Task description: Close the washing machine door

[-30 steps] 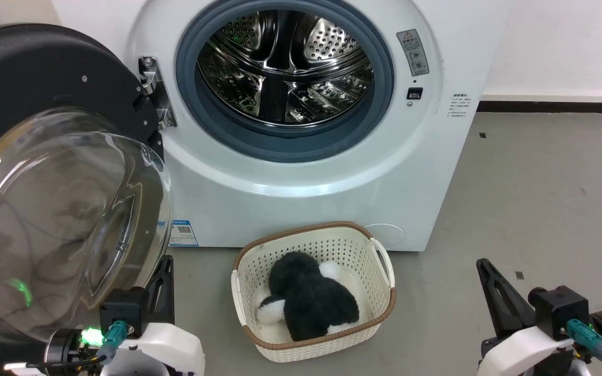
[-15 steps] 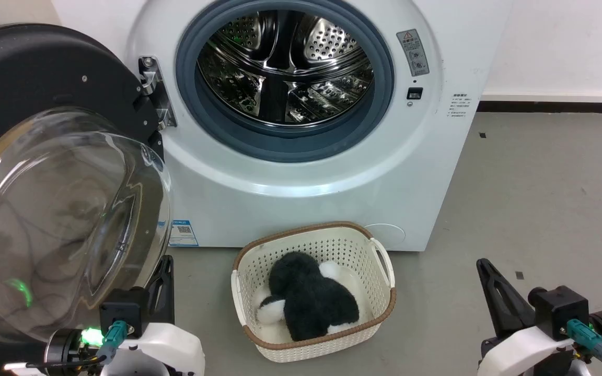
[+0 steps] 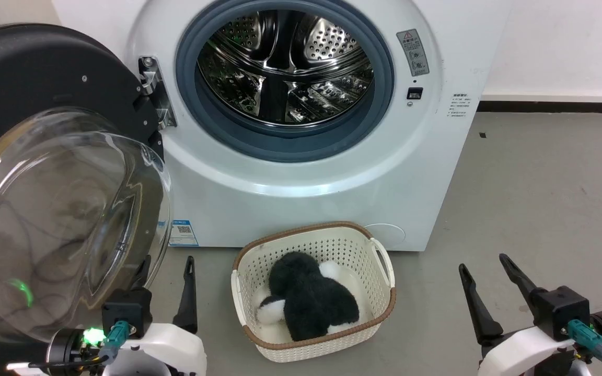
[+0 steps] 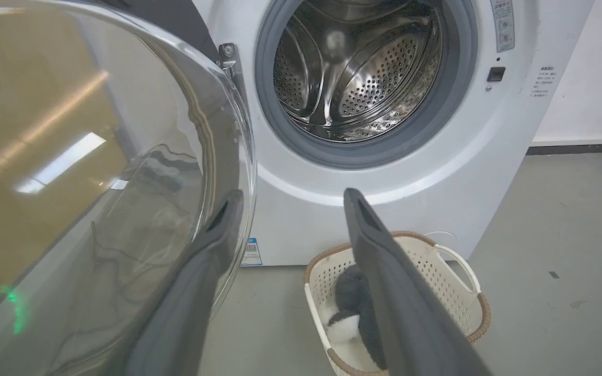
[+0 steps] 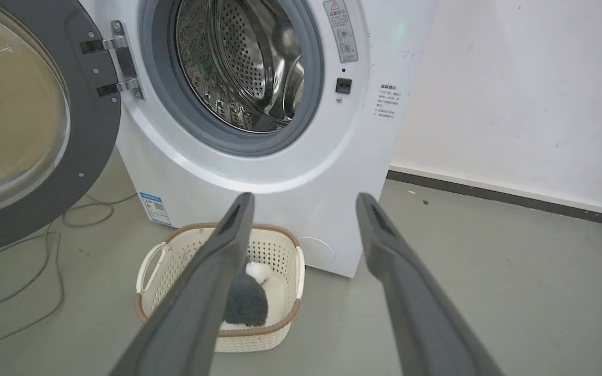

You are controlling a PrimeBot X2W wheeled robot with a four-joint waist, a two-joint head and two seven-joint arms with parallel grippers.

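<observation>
Both pincers have spread since a second ago: in the head view the left gripper and the right gripper, each then one closed wedge, now show two fingers standing apart, holding nothing; all else sits as it did. Same view: the washing machine door hangs swung wide on its hinge at the left of the washing machine, glass bowl bulging toward the camera, just above the left gripper; the steel drum gapes uncovered; a basket with a black-and-white plush toy stands on the floor close before the machine.

Left wrist view: the parted fingers frame the machine's front; one finger lies at the bowl's edge, and whether it touches I cannot tell. My judgement: the step in hand is reaching for the door, so the left gripper should catch the black rim on the side far from the hinge and swing it round steadily until the latch catches; the slick curved glass would likely let a finger slide.

Right wrist view: the right gripper, parted and empty, points toward the basket; the floor is smooth grey, a loose cable lies beneath the door, and a white wall with dark skirting closes the right.
</observation>
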